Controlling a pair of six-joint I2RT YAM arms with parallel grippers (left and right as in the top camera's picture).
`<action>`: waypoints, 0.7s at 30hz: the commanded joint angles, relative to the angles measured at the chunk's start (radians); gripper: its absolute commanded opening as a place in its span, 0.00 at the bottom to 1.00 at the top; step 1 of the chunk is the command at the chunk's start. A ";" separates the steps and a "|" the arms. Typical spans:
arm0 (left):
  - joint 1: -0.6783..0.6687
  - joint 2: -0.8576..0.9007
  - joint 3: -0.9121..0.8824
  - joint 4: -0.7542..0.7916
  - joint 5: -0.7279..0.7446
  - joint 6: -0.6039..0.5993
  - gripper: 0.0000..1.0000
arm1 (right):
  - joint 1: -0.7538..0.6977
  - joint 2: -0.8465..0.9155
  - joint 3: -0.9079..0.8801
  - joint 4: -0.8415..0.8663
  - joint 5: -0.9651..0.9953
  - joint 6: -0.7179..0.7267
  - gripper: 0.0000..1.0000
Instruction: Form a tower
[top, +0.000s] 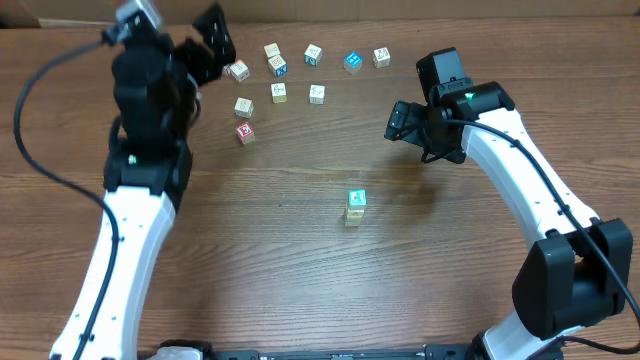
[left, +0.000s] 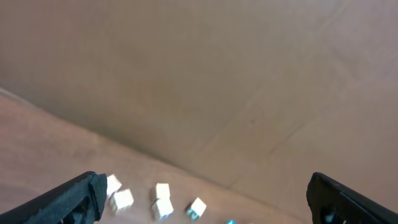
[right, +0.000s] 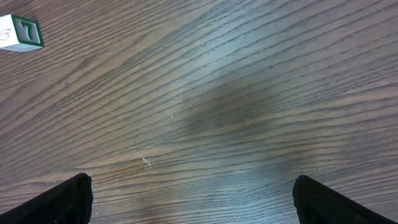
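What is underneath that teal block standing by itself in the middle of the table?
The teal block tops the tower; directly under it sits a yellowish cube. From overhead the stack hides its own lower part, so any cube beneath that, and the table it covers, cannot be seen.

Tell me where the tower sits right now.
In the overhead view the tower stands alone on the table just right of centre, nearer the right tool and well below the loose letter cubes at the far edge.

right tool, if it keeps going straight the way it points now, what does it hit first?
Bare table, most likely. The right tool points down at the wood with its jaws open and nothing between them. The only block in its view, a green-faced cube, lies well off that line.
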 joint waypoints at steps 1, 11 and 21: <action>-0.008 -0.087 -0.150 0.000 -0.008 0.016 1.00 | -0.005 0.000 -0.002 0.004 0.011 -0.004 1.00; -0.008 -0.361 -0.612 -0.002 -0.008 0.016 1.00 | -0.005 0.000 -0.002 0.004 0.011 -0.003 1.00; -0.006 -0.745 -0.924 0.064 -0.009 0.016 1.00 | -0.005 0.000 -0.002 0.004 0.011 -0.003 1.00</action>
